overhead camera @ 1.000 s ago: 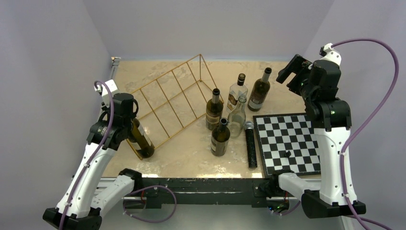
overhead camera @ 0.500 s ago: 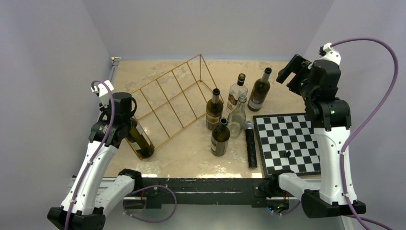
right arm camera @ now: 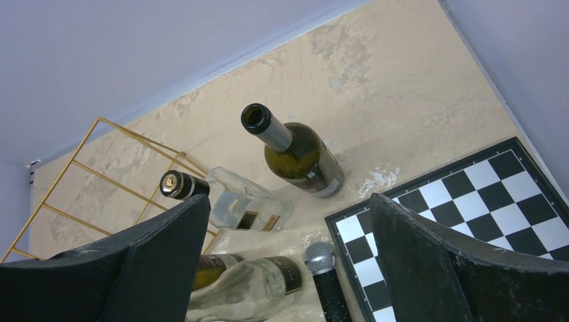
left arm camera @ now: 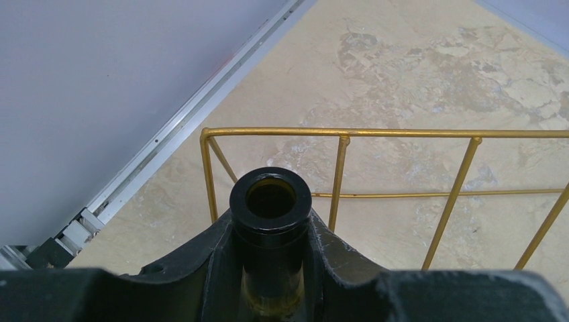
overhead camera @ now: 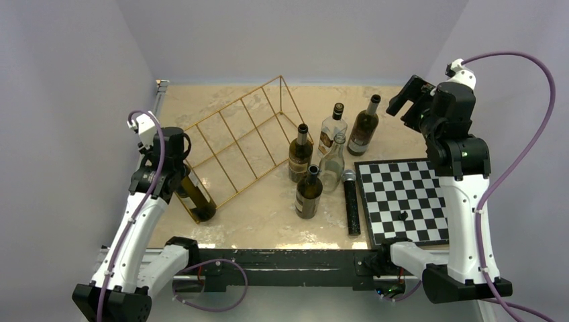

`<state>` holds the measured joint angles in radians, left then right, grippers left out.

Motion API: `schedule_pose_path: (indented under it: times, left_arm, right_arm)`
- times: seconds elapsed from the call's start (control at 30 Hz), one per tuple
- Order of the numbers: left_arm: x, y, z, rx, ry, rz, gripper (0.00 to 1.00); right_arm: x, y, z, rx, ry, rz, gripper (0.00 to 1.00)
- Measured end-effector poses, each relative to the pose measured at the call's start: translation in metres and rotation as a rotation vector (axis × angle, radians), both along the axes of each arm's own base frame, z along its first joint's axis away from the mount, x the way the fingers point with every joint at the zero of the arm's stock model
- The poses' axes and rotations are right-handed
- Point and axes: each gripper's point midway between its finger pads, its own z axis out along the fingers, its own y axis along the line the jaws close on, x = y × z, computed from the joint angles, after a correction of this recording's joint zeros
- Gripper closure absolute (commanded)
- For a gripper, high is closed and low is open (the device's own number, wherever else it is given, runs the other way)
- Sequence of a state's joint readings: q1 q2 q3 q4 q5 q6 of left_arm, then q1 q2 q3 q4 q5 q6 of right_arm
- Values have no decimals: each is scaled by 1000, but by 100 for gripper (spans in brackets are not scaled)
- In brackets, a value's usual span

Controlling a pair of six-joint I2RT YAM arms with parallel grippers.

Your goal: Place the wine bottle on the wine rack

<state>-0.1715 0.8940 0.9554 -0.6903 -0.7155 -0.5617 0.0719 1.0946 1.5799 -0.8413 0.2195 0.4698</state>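
Note:
A dark green wine bottle [overhead camera: 196, 194] lies tilted at the near-left end of the gold wire wine rack [overhead camera: 248, 137], base toward the table's front. My left gripper [overhead camera: 173, 168] is shut on its neck. In the left wrist view the bottle's open mouth [left arm camera: 270, 176] sticks out between the fingers of my left gripper [left arm camera: 270, 223], with the rack's wires [left arm camera: 342, 133] just beyond. My right gripper [overhead camera: 401, 100] is open and empty, raised at the back right. In the right wrist view, the right gripper [right arm camera: 288, 201] looks down on other bottles.
Several other bottles stand in the middle: two dark ones [overhead camera: 300, 154] [overhead camera: 309, 193], two clear ones [overhead camera: 333, 164] [overhead camera: 332, 127], and a dark one [overhead camera: 364, 126] behind. A black microphone [overhead camera: 351, 201] lies beside a chessboard [overhead camera: 402, 201] at the right front.
My left wrist has shifted slightly left and back while still holding the bottle's neck. The bottle's base has stayed put. The right arm has barely moved.

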Motion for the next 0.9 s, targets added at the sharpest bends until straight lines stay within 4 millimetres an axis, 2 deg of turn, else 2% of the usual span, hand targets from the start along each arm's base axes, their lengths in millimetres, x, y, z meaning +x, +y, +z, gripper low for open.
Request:
schedule_pose_path:
  times: [0.1,0.23,0.37,0.73,0.83,0.9]
  left_arm:
    - [2,2,-2,4,-4,10,75]
    - [4,6,-4,8,-7,26,64]
    - [6,11,-8,8,-5,45,59]
    - [14,9,-28,-11,48,30,55]
    - [14,10,-29,-12,51,35,51]
    - [14,11,-29,-11,51,35,45]
  right_arm:
    - [1,0,1,0,-4,0,6]
    - [1,0,1,0,-4,0,6]
    - [1,0,0,-3,-2,1,6]
    - [10,1,-9,-4,28,2,6]
    - [11,1,-9,-4,29,2,5]
    - [11,1,-9,-4,28,3,5]
